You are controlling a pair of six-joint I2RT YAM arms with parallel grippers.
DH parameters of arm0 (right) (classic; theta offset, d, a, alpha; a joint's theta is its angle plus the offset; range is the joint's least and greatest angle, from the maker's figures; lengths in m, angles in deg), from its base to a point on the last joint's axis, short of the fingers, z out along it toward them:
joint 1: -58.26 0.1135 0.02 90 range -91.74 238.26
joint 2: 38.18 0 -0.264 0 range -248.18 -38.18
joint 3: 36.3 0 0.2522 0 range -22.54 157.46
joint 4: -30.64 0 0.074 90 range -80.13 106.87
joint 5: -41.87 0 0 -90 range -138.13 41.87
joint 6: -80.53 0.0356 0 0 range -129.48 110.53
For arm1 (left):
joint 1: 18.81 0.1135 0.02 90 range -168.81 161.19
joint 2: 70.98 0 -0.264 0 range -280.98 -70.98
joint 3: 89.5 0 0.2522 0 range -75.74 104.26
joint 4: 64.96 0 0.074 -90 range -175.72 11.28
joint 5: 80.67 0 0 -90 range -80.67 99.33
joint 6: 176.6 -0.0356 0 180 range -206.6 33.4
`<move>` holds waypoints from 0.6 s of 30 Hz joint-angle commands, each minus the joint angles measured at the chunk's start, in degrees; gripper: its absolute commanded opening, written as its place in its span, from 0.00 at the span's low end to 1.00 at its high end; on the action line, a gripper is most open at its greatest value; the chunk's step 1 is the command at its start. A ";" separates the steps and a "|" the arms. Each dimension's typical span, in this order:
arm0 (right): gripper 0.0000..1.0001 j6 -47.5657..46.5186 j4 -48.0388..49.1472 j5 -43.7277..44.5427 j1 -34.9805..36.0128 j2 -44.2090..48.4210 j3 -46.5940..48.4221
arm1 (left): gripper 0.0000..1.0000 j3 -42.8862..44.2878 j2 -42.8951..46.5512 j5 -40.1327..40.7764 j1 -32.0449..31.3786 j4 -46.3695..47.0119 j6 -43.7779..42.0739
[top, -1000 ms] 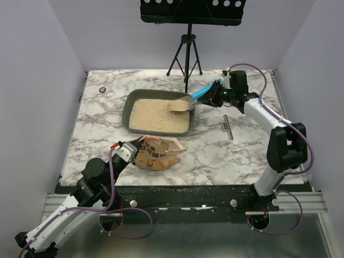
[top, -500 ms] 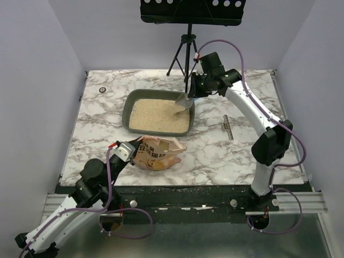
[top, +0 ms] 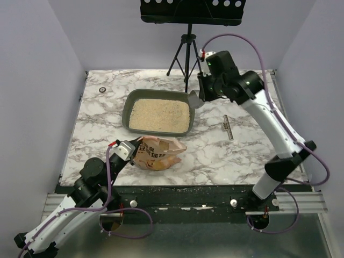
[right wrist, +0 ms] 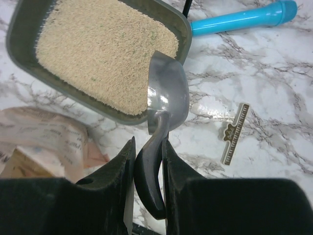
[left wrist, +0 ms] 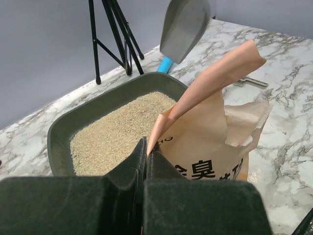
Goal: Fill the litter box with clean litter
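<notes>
The marble worktop (top: 97, 134) shows a bare strip between its left edge and the litter box (top: 127, 110), with only a small dark ring (top: 102, 90) near the far-left corner. Close to the near edge, left of centre, the left gripper (left wrist: 145, 152) is pressed together on the upper edge of the orange-pink bag (top: 159, 152), which lies between the box and the near edge, just apart from the box's near rim. The box sits at mid-width, nearer the far edge, and the clean litter (top: 159, 115) covers its floor in an even pale layer. A tripod (top: 185, 54) stands just beyond its far-right corner, and a blue tube (right wrist: 239, 18) lies on the marble there. The right gripper (right wrist: 146, 152) pinches the handle of the silver scoop (right wrist: 167, 95). The scoop's bowl hangs above the box's right-hand rim, at the litter's right edge and not touching it. Right of the box a small clip (top: 228, 127) lies on open marble, well short of the right edge.
</notes>
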 commanded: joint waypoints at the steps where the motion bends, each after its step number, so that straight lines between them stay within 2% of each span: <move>1: 0.00 -1.93 -1.76 -3.43 1.02 13.58 -5.62 | 0.00 3.35 0.33 0.19 0.32 2.49 0.71; 5: 0.00 -2.90 -2.80 -9.86 1.02 21.94 -10.20 | 0.00 3.70 -0.63 -0.07 0.40 2.32 0.97; 7: 0.01 -3.69 -3.07 -15.82 1.02 25.19 -11.96 | 0.00 4.13 -1.42 -0.51 0.32 2.05 1.24; 11: 0.01 -5.80 -3.34 -24.70 1.28 28.72 -15.82 | 0.00 4.84 -3.71 -0.95 0.40 1.44 1.77; 18: 0.00 -6.50 1.41 -27.36 3.22 30.22 -23.03 | 0.00 4.58 -4.59 -1.75 0.40 2.14 1.86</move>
